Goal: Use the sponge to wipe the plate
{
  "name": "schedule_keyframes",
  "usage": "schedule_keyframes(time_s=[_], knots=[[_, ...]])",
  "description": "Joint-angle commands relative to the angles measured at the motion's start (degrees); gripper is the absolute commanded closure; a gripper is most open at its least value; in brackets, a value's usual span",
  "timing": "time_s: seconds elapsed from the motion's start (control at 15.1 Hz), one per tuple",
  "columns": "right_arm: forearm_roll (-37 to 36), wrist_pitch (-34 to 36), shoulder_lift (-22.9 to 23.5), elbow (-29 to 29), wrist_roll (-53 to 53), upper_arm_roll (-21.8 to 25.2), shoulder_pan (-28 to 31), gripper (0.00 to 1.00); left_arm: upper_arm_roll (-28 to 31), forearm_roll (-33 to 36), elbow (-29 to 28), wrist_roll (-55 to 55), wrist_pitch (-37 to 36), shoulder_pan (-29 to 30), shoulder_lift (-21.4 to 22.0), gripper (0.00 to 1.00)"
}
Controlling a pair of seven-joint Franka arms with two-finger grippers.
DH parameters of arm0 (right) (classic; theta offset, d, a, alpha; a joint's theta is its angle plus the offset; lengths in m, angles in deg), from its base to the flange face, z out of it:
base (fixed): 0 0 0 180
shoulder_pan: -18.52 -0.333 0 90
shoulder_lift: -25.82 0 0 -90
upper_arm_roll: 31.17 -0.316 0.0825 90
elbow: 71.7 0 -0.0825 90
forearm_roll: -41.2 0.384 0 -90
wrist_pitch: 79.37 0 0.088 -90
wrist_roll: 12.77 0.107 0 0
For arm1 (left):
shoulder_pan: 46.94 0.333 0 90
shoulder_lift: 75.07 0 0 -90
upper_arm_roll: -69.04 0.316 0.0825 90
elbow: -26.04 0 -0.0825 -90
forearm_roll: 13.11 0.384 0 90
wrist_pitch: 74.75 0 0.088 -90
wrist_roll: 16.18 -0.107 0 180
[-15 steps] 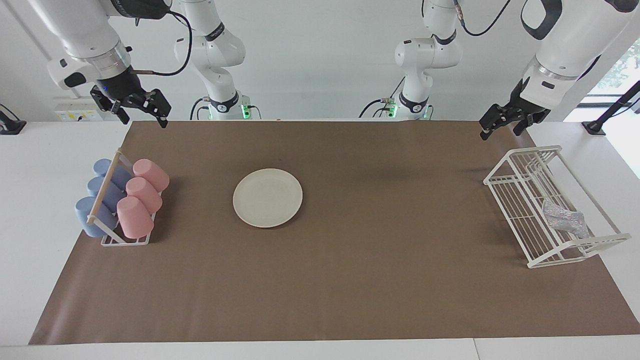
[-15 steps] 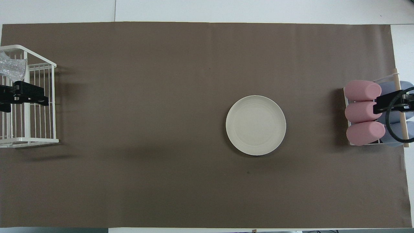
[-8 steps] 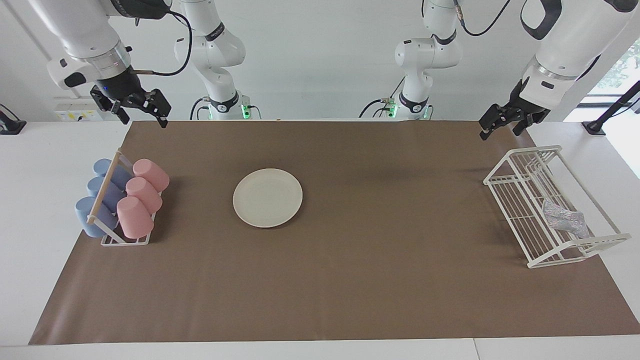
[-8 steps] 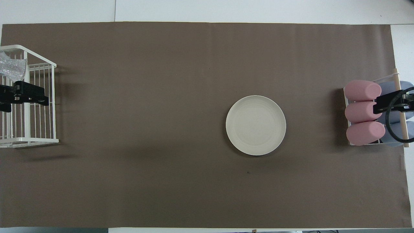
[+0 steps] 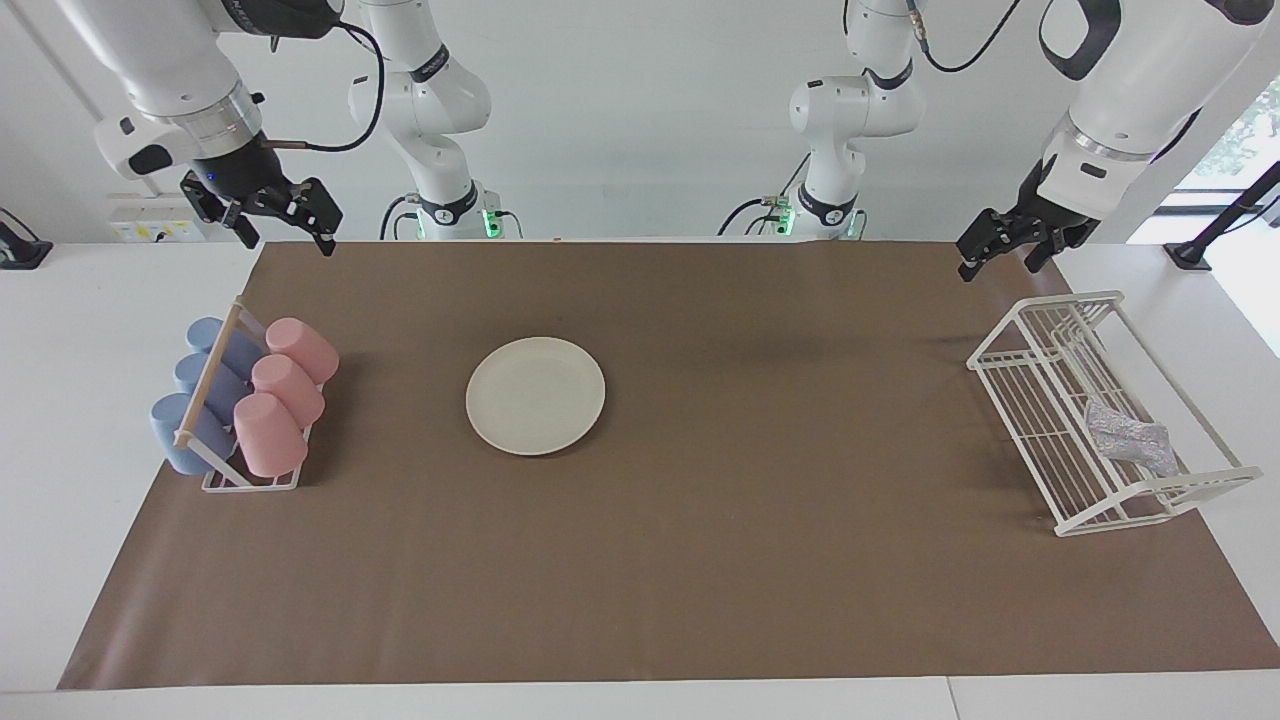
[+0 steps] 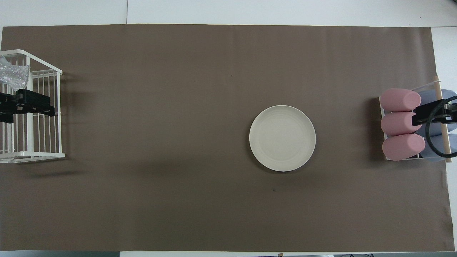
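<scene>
Black and two-fingered, the left claw (image 5: 1000,252) hangs in the air about midway between the brown mat's long edges, at the left arm's end of the desk. Its fingers are spread, with nothing between them. In the overhead view the left claw (image 6: 34,107) covers part of the white wire rack (image 6: 44,155); the facing view shows it raised well clear of that rack (image 5: 1020,390).

The right claw (image 5: 285,222) hangs about midway between the same edges, at the right arm's end, also raised. Its fingers are spread and hold nothing. In the overhead view only a part of the right claw (image 6: 426,112) shows, above the cup holder.

The sponge (image 5: 1130,437) lies inside the wire rack, in the part farther from the robots. It is silvery and glittery. The overhead view shows the sponge (image 6: 14,75) at the picture's edge, partly cut off.

The plate (image 5: 535,395) lies flat on the brown mat (image 5: 700,560), well apart from both claws and the sponge. It sits closer to the right arm's end, near the cup holder (image 5: 215,470). The plate (image 6: 282,138) is cream-white and bare.

The holder carries three pink cups (image 5: 282,392) and three blue cups (image 5: 200,385), all lying on their sides. The pink cups face the plate.

The mat covers most of the white desk (image 5: 100,300).
</scene>
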Motion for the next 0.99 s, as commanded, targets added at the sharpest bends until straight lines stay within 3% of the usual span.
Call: schedule_keyframes(time_s=[0.0,0.53,0.66,0.92], knots=[[1.2,-0.7,-0.7,1.1,-1.8,-0.3,0.9,0.0,0.0,1.2,-2.9,3.3,3.1,-0.8,1.4,0.0],[1.2,-0.7,-0.7,1.1,-1.8,-0.3,0.9,0.0,-0.3,26.8,-6.1,3.1,10.4,-6.3,-4.2,0.0],[1.2,-0.7,-0.7,1.1,-1.8,-0.3,0.9,0.0,-0.3,33.0,-6.0,3.1,11.2,-6.8,-7.5,0.0],[1.2,-0.7,-0.7,1.2,-1.8,-0.3,0.9,0.0,-0.3,39.9,-6.3,3.2,13.3,-6.8,-10.8,0.0]])
